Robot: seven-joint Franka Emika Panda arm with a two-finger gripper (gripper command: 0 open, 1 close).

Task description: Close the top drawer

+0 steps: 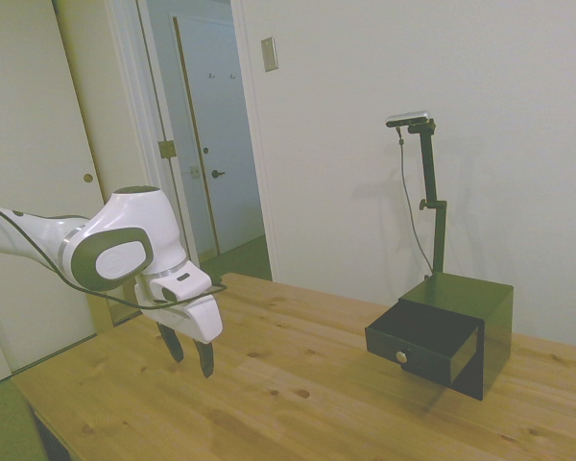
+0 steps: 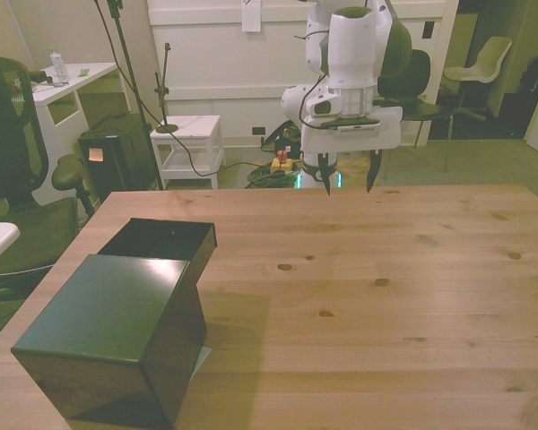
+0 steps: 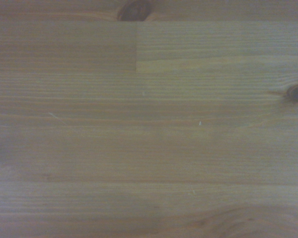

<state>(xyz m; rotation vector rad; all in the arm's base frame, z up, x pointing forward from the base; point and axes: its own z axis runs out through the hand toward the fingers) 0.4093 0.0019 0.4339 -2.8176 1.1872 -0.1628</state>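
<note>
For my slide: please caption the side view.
Open gripper hangs above the table, apart from the pulled-out top drawer.

White Franka arm (image 1: pixel 125 245) with rounded glossy shells, grey joint bands, a thin black cable alongside, and dark tapered gripper (image 2: pixel 349 172) fingers

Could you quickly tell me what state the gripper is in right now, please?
Gripper: open, holding nothing, hovering above the wooden table, well apart from the pulled-out top drawer of the small black cabinet.
</note>
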